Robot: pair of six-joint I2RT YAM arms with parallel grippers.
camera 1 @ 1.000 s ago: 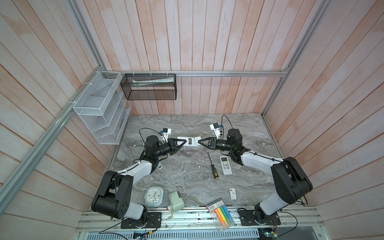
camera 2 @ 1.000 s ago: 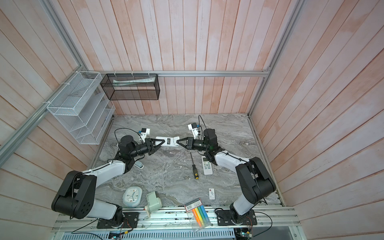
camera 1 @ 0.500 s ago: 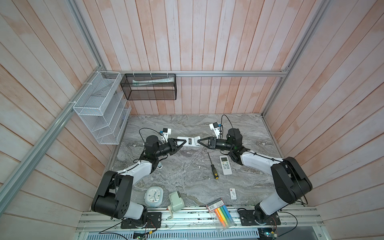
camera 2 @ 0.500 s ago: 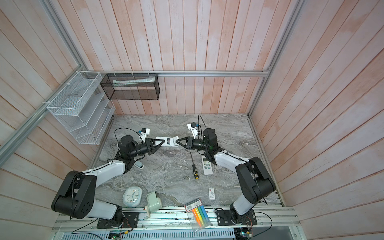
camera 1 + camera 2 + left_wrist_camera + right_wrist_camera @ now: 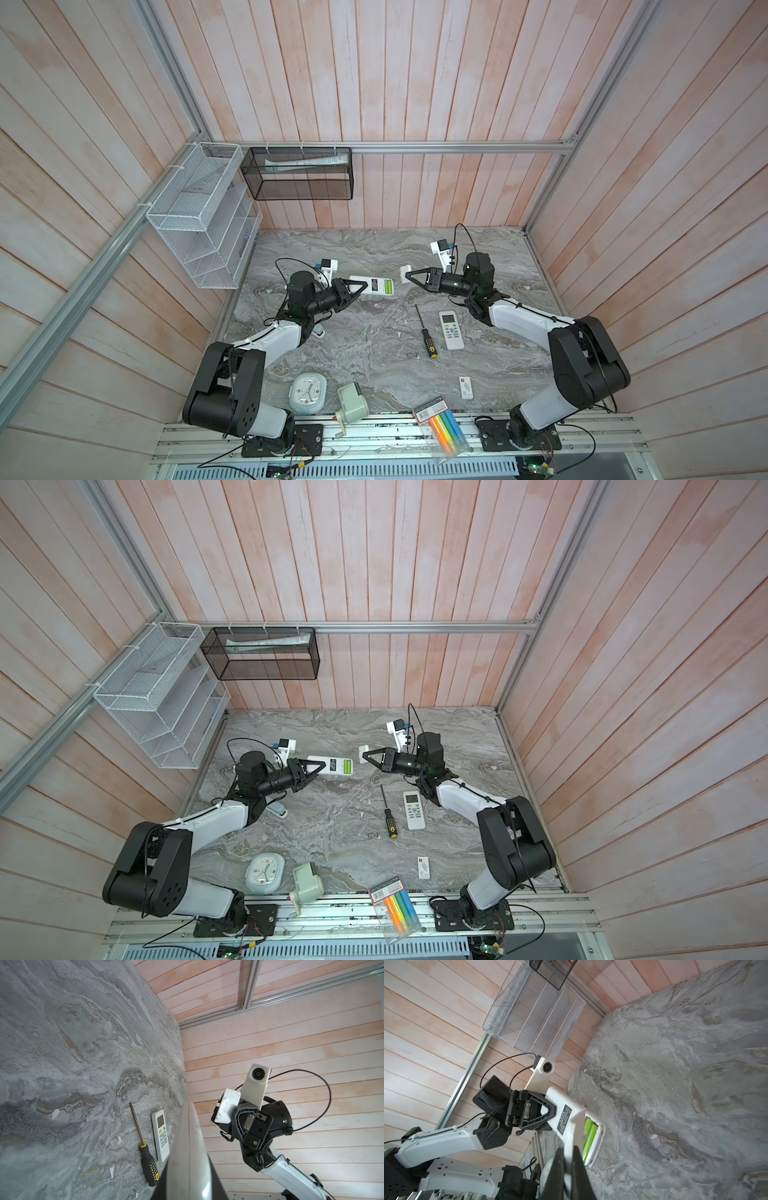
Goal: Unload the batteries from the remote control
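Lime green batteries [image 5: 589, 1136], two side by side, lie in the uncovered bay at the 3 o'clock end of the white remote control [image 5: 376, 286]. A black label sits just beside the bay. My left gripper [image 5: 365, 285] pinches that remote control from its 9 o'clock side. My right gripper [image 5: 408, 276], at 3 o'clock of the batteries and apart from them, is pressed together on a small white cover [image 5: 227, 1105].
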